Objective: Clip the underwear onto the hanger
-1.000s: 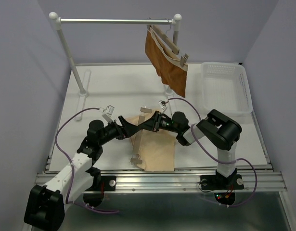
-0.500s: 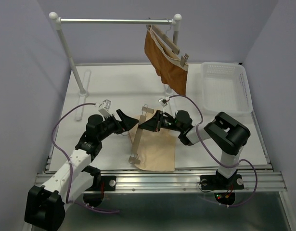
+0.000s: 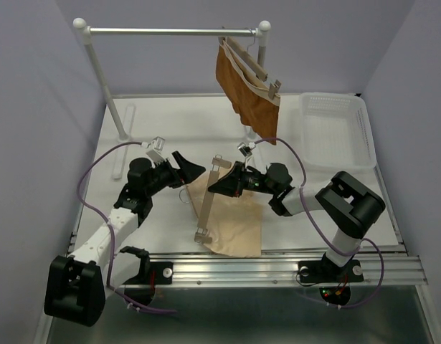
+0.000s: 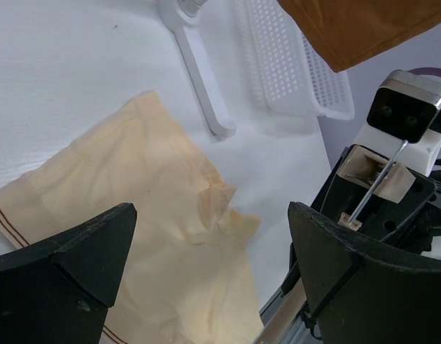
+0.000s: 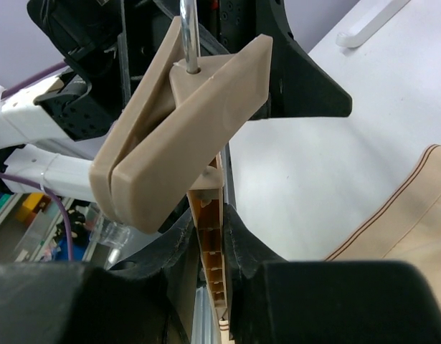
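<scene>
Jaws: right gripper [image 3: 216, 187] pinches hanger [image 3: 205, 216], left gripper [image 3: 189, 170] wide; white basket [image 3: 333, 97] well apart.

My white tabletop [image 3: 170, 129] carries the beige underwear [image 3: 238, 226], spread near the front edge. A white plastic basket [image 3: 335, 132] sits far right; the clothes rack's foot [image 3: 126, 132] rests far left.

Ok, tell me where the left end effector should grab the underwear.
Probably the underwear corner poking out left of the hanger, approached from the left by the left end effector: the cloth lies flat, so only an edge can be pinched.
</scene>
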Robot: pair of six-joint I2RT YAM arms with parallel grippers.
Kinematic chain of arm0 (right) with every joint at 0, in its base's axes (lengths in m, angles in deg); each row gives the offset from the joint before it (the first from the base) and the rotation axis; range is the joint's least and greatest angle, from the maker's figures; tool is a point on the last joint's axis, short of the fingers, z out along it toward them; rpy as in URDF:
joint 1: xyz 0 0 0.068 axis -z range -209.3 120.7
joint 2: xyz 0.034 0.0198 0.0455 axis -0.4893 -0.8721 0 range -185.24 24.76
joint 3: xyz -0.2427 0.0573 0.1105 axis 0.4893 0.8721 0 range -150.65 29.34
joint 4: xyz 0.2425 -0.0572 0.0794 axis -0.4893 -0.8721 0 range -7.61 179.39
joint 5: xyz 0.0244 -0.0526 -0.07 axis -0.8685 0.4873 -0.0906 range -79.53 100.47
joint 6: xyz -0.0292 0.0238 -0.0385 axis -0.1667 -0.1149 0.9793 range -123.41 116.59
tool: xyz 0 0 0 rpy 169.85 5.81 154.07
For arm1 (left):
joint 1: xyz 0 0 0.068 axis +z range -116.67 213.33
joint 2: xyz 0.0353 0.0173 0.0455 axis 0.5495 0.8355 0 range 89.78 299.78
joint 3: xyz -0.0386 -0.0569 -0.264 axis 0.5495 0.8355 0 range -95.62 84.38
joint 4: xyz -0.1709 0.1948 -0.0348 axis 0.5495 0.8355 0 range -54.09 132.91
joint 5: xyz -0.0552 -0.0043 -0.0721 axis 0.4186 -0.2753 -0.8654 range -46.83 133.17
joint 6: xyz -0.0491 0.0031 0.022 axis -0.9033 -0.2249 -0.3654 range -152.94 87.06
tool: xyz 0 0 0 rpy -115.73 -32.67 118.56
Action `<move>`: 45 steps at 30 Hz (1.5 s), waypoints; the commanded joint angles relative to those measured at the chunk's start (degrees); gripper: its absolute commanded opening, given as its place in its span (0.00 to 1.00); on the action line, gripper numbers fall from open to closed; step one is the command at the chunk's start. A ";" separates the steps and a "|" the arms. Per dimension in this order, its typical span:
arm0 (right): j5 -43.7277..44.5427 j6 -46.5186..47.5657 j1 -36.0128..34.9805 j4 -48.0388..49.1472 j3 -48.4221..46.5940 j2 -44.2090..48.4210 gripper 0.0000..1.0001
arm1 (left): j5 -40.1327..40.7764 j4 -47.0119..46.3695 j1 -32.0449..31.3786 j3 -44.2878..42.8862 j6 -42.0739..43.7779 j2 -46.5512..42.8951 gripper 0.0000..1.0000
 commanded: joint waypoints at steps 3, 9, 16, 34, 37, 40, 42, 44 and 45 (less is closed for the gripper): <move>-4.48 2.26 0.09 0.91 -1.15 2.63 0.01 | -5.10 -5.71 1.71 -2.70 1.38 -2.65 0.99; -11.34 1.12 0.09 -0.41 -3.69 1.58 0.01 | -15.97 -14.57 1.97 -2.61 -0.11 -0.64 0.99; -17.67 -2.83 0.09 0.20 -6.95 -1.14 0.01 | -20.83 -19.17 1.97 -3.84 -0.20 3.31 0.99; -12.67 4.37 0.62 -9.73 -6.43 3.68 0.01 | -15.83 -16.01 2.06 -1.73 0.15 -0.45 0.99; -12.58 4.28 1.15 -9.64 -5.55 4.38 0.01 | -14.86 -13.82 2.59 -2.52 0.59 -1.33 0.99; -13.01 3.14 2.20 -8.50 -4.76 4.12 0.01 | -15.21 -13.11 3.55 -3.22 0.33 -1.77 0.99; -13.28 2.43 2.73 -6.83 -4.58 3.86 0.01 | -15.12 -12.76 3.91 -3.49 0.24 -2.04 0.99; -14.24 1.91 2.73 -6.91 -5.02 3.16 0.01 | -15.30 -12.76 4.26 -3.66 0.24 -2.56 0.99; -15.12 1.82 2.73 -6.74 -5.37 2.72 0.01 | -16.26 -13.28 4.26 -3.67 0.41 -2.74 0.99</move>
